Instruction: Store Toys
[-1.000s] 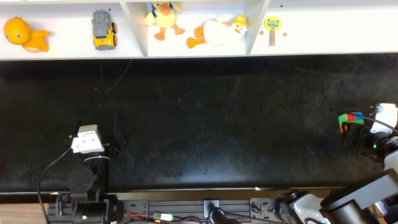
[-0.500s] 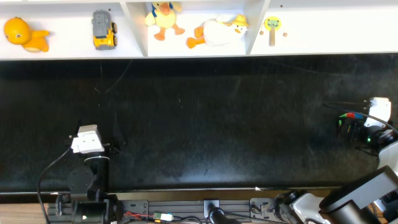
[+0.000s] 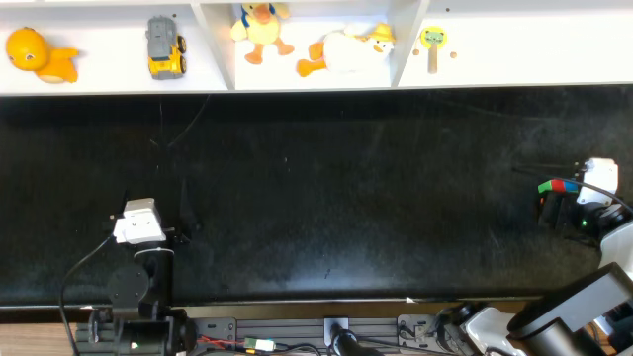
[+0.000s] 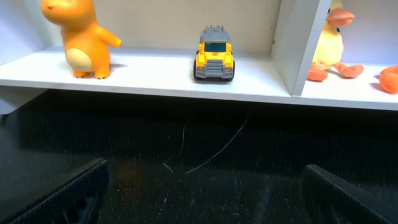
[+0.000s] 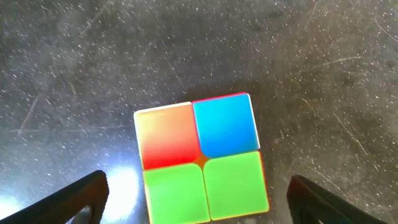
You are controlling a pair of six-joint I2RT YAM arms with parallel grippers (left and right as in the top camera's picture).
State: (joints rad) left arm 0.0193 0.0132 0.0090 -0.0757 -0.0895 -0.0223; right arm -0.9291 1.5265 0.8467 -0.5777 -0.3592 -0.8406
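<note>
- Already five toys sit stored on the white shelf (image 3: 514,59) at the back of the desk (image 3: 316,198): an orange figure (image 3: 40,51), a yellow truck (image 3: 164,46), a yellow duck (image 3: 261,30), a white plush duck (image 3: 346,49) and a small green toy (image 3: 433,42).
- One item appears left: the coloured cube (image 5: 200,158), lying on the desk at its far right, well apart from the shelf.
- The right end effector (image 5: 198,199) hangs over the cube, fingers spread wide to either side and not touching it; the grasp is not yet made.
- The left end effector (image 4: 202,186) faces the shelf near the truck, fingers wide apart and empty.
- Compared with a second ago, the right arm has shifted slightly, so its wrist now covers more of the cube in the top view; the cube itself has stayed put, and the left arm has not moved.
</note>
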